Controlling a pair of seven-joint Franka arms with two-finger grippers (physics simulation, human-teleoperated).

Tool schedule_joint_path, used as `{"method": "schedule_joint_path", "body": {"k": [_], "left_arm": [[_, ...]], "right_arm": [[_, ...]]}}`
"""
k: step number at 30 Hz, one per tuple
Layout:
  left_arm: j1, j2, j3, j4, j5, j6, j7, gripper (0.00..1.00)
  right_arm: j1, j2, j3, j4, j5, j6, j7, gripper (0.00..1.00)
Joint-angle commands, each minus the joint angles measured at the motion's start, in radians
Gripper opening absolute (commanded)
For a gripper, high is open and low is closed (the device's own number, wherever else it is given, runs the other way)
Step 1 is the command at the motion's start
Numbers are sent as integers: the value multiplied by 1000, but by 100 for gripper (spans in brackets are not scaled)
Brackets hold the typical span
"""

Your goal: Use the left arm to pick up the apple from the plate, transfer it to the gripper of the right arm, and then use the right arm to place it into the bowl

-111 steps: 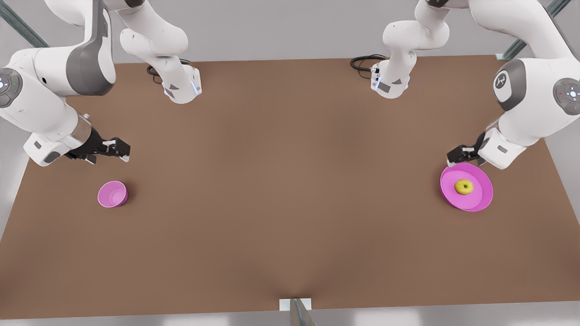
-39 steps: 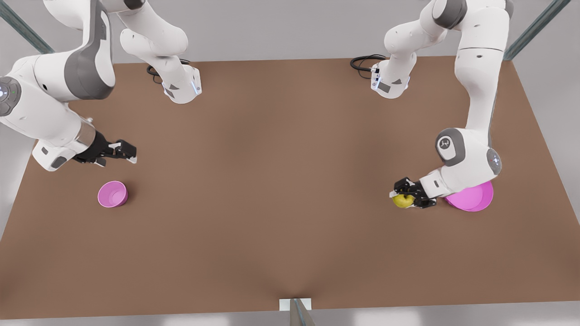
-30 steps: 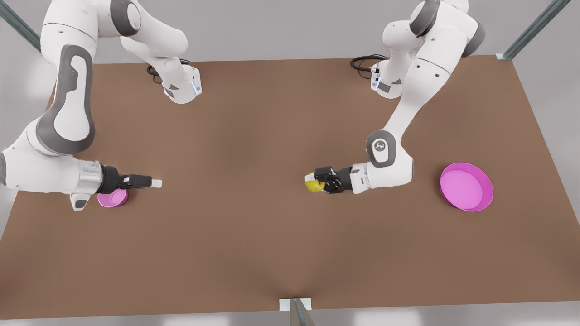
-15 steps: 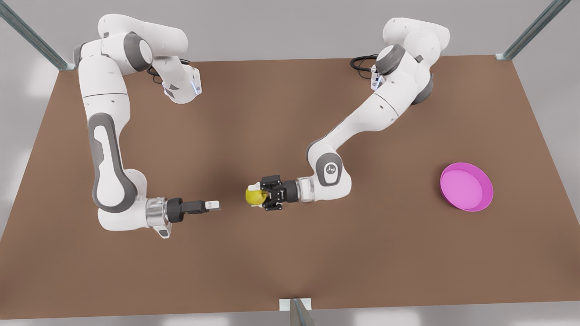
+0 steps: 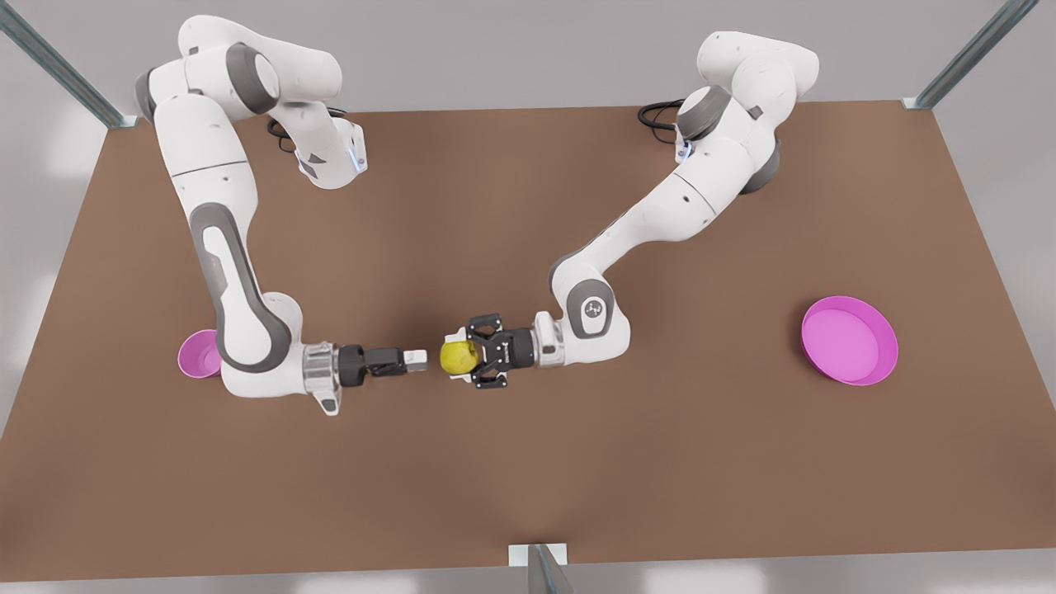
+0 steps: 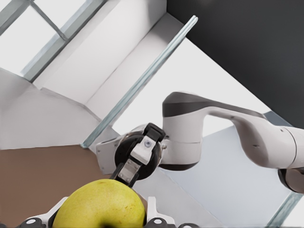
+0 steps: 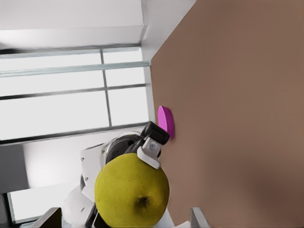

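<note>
Handover pose above the table. The left gripper, on the arm at the front view's right, lies level and is closed on the apple, its two fingers pressing opposite sides of the fruit. In the left wrist view the white pads flank the apple, which bulges out past them toward the other arm.

The right gripper, on the arm at the front view's left, also lies level and faces the left gripper tip to tip along one line. In the right wrist view its fingers stand wide apart and hold nothing. The apple sits just ahead of them, stem dimple turned toward that camera. In the front view a narrow gap of table separates the right fingertips from the fruit, so the two are near but not touching. In the left wrist view the right gripper appears head-on just beyond the apple.

The plate rests well behind the left gripper, beyond that arm's wrist and elbow, with nothing on it. In the right wrist view it shows edge-on past the left gripper. The bowl rests well behind the right gripper, partly hidden by that arm's forearm joint. Both vessels lie roughly on the line that the two grippers share. The apple is held off the table between them, closer to the bowl than to the plate.
</note>
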Motion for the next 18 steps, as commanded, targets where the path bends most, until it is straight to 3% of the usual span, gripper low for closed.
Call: {"method": "schedule_joint_path", "body": {"k": [1, 7, 10, 18], "left_arm": [[-2, 1, 0, 1, 1, -3, 299, 76], [-9, 2, 0, 1, 1, -3, 299, 76], [-15, 4, 0, 1, 1, -1, 299, 76], [-20, 7, 3, 1, 1, -1, 300, 76]], "right_arm": [[0, -2, 2, -6, 1, 32, -177, 100], [9, 7, 15, 6, 5, 63, -177, 100], [6, 7, 61, 21, 5, 110, -176, 100], [17, 31, 64, 24, 5, 133, -203, 100]]}}
